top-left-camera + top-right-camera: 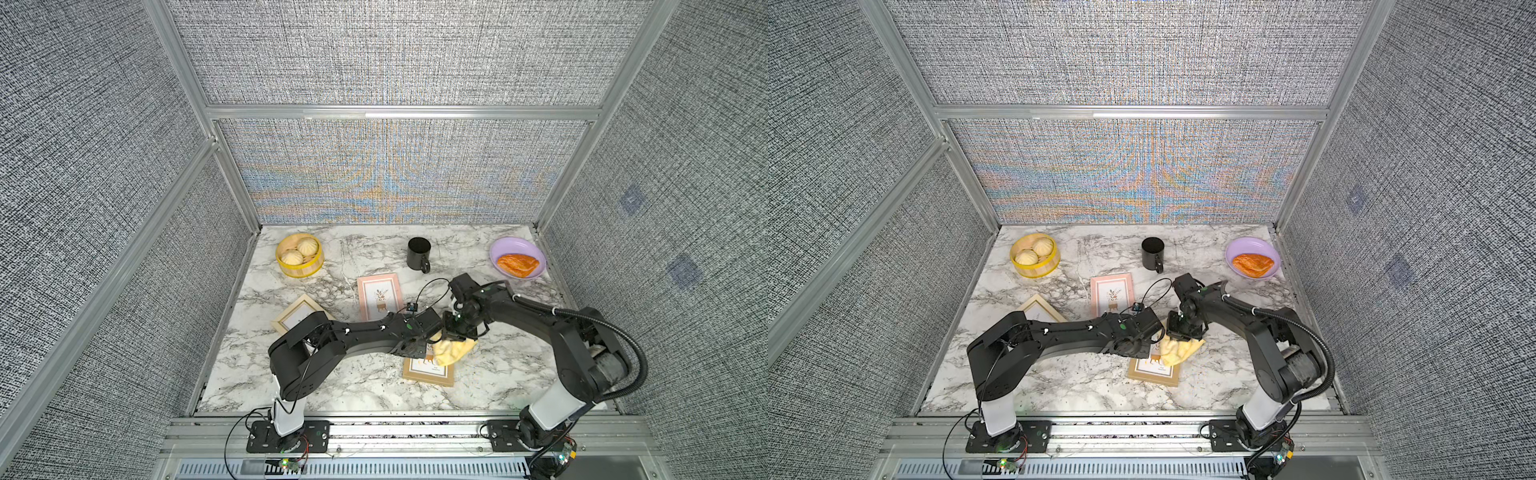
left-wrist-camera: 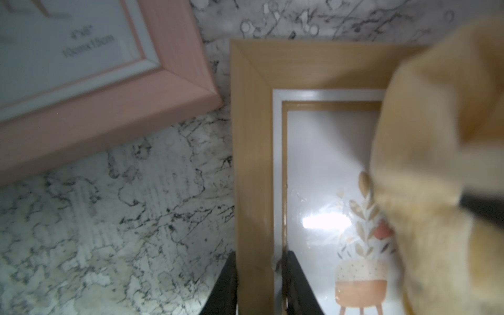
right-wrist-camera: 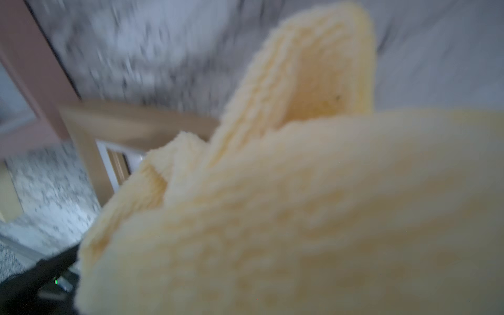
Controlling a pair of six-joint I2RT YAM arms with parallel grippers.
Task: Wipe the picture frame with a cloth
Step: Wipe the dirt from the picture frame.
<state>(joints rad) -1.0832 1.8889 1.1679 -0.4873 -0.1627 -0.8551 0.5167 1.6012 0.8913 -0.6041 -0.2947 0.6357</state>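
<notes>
On wooden frame, cloth seemingly nipped in right pincer, left pincer gripping its edge, wrist-view only.

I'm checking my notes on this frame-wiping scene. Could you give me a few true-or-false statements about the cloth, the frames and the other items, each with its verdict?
1. The right pincer is shut on the cloth. True.
2. The cloth lies clear of every frame. False: it covers part of the tan frame.
3. The left pincer has a finger on each side of the tan frame's side rail. True.
4. The black mug lies tipped over. False: the mug stands upright.
5. A pastry lies on the purple plate. True.
</notes>
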